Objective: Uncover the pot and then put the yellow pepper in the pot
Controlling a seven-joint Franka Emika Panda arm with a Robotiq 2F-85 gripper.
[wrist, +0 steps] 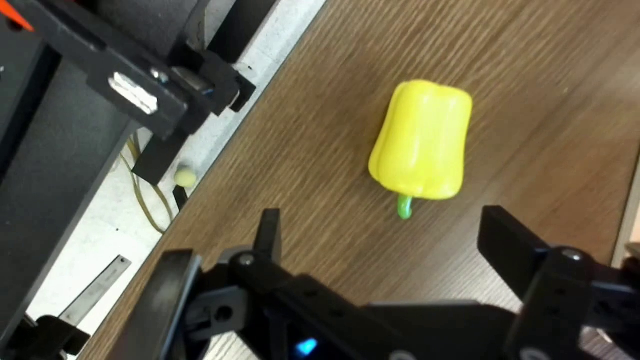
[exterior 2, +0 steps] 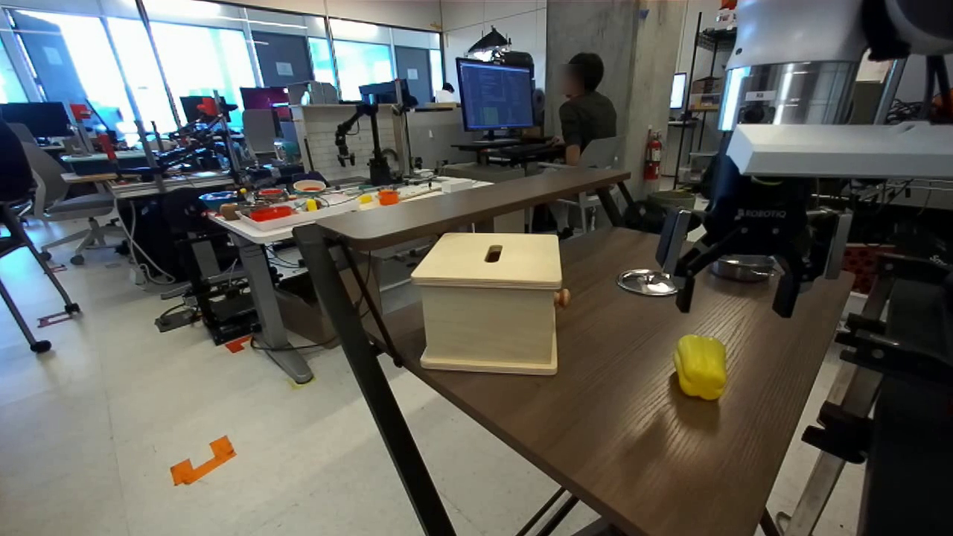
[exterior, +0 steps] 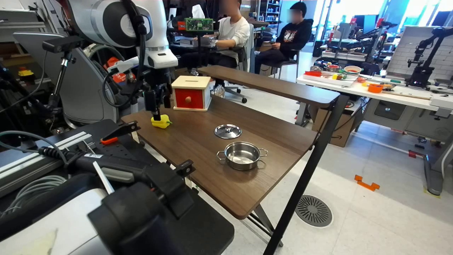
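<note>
The yellow pepper (exterior: 163, 122) lies on its side on the brown table, and it also shows in an exterior view (exterior 2: 700, 366). In the wrist view the pepper (wrist: 422, 142) sits ahead of the fingertips, its green stem pointing toward them. My gripper (wrist: 382, 216) is open and empty. In an exterior view the gripper (exterior 2: 735, 307) hangs above table height, apart from the pepper. The steel pot (exterior: 242, 156) stands uncovered, and its inside looks empty. It is partly hidden behind the gripper in an exterior view (exterior 2: 744, 268). The round lid (exterior: 228, 131) lies flat beside the pot.
A wooden box with a red drawer (exterior: 191, 94) stands on the table near the pepper; its plain side shows in an exterior view (exterior 2: 488, 320). A raised shelf (exterior: 272, 86) runs along one table edge. Black clamp-like hardware (wrist: 150, 85) lies beyond the opposite edge.
</note>
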